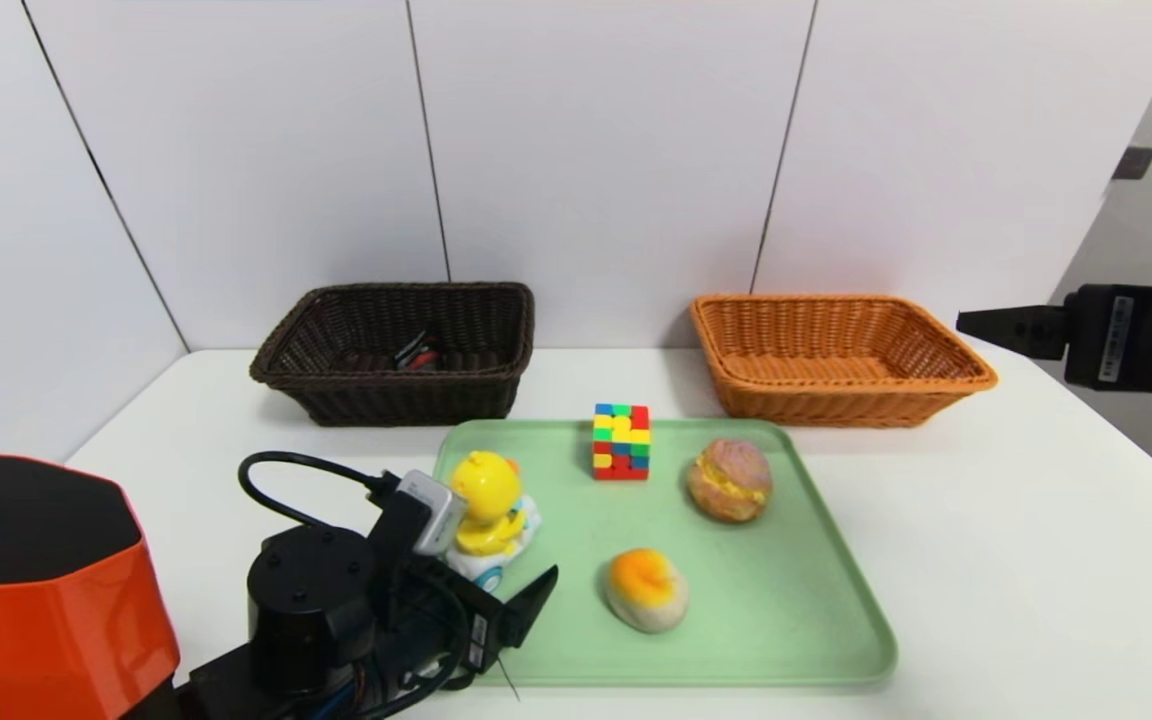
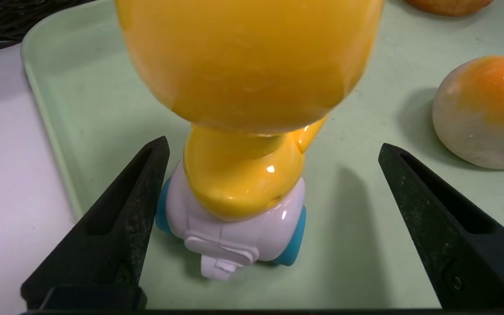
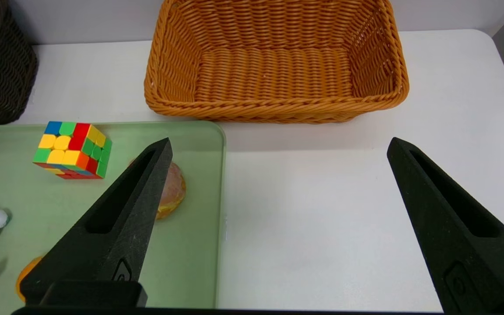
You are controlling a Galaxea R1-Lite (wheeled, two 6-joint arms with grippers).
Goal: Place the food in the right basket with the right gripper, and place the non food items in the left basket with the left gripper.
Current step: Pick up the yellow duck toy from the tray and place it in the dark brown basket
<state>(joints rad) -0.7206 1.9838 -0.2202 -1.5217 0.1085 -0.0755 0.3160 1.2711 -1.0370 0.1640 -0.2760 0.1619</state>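
Duck toy between the left hand's parted fingers on the green tray

The yellow duck toy (image 1: 486, 505) sits on its white car with blue wheels, at the left side of the green tray (image 1: 766, 640). The left hand (image 2: 274, 144) is spread around it, gripping nothing. The right hand (image 3: 280, 140), also wide open and unladen, hangs over the bench's right side, near the orange wicker basket (image 1: 846, 405).

Between the duck and that basket, the puzzle cube (image 1: 622, 442) stands near the tray's far edge. The bun with the pinkish top and yellow filling (image 1: 731, 480) lies to its right; the pale bun with an orange centre (image 1: 647, 590) lies nearer the front. Behind the tray, the dark brown wicker basket (image 1: 406, 395) holds a small black and red item (image 1: 418, 353), partly hidden in shadow.

The bench (image 1: 946, 530) is smooth and white, its rear edge along pale wall panels (image 1: 616, 150) split by thin dark seams. Grey wall (image 1: 1136, 235) shows beyond on the right.
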